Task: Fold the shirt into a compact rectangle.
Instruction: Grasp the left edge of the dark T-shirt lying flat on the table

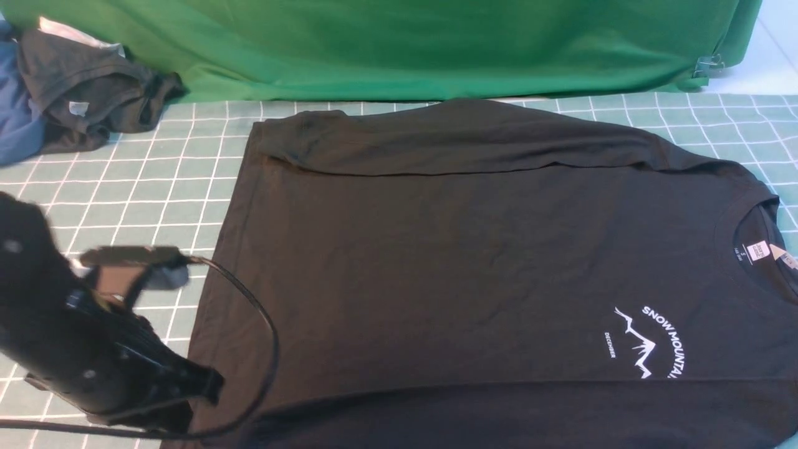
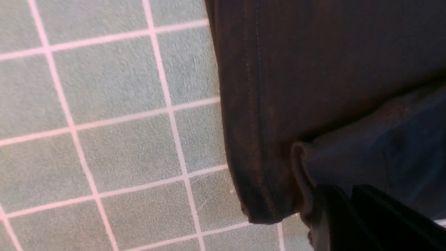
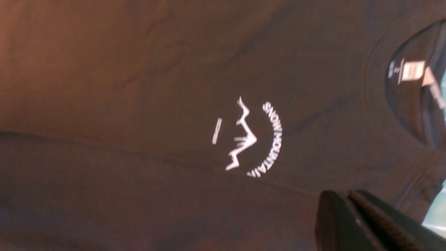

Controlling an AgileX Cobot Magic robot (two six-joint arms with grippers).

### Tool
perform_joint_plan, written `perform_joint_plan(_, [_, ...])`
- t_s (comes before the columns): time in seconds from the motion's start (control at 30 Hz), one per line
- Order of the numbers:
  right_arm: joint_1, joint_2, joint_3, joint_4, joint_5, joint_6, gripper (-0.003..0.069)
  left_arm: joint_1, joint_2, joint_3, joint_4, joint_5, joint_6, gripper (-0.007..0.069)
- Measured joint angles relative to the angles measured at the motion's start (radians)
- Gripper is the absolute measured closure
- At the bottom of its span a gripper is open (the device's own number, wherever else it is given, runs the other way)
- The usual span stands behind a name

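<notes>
Shirt (image 1: pixel 474 249), black and long-sleeved, flat on the green gridded table (image 1: pixel 156 187), filling its middle and right side. Laid sideways: hem toward the left edge, collar toward the right edge, white neck label (image 1: pixel 756 249) visible inside the neckline. White mountain print (image 1: pixel 648 343) with "SNOW MOUNTAIN" on the chest, toward the near edge. Far sleeve (image 1: pixel 474 140) folded across the body along the far side, its end close to the garment's far-left corner. Second fold line along the near side, just below the print, with another layer of black cloth over the body there.

Left gripper (image 1: pixel 209 381) low at the near-left corner of the shirt, against the hem corner, black cable (image 1: pixel 265 324) looping over the cloth. From the left wrist: fingers (image 2: pixel 383 223) pressed together, a rounded fold of the black cloth gathered right at their tips but not pinched there; stitched hem just beside it, flat on the grid.

Right gripper (image 3: pixel 343 200) outside the front view. From the right wrist: jaws pressed tight together over the black cloth near the shoulder seam; cloth between them or not, impossible to tell.

Dark grey garment (image 1: pixel 93 93) crumpled at the far-left corner, partly over a blue garment (image 1: pixel 15 118), both well apart from the shirt. Green cloth backdrop (image 1: pixel 405 43) along the far edge
</notes>
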Motion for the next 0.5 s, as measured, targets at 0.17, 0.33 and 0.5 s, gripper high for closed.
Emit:
perform_joint_plan(0.17, [0.000,0.004,0.063,0.002,-0.034,-0.004,0.0620,-0.112,0.020,0.000,0.077,-0.033,-0.064,0.0575])
perform_joint_plan(0.33, [0.000,0.004,0.091,0.022,-0.046,-0.005,0.0620,-0.162,0.020,0.000,0.093,-0.068,-0.064,0.0477])
perform_joint_plan(0.5, [0.000,0.004,0.091,0.037,-0.045,-0.005,0.0610,-0.167,0.020,0.000,0.101,-0.098,-0.064,0.0293])
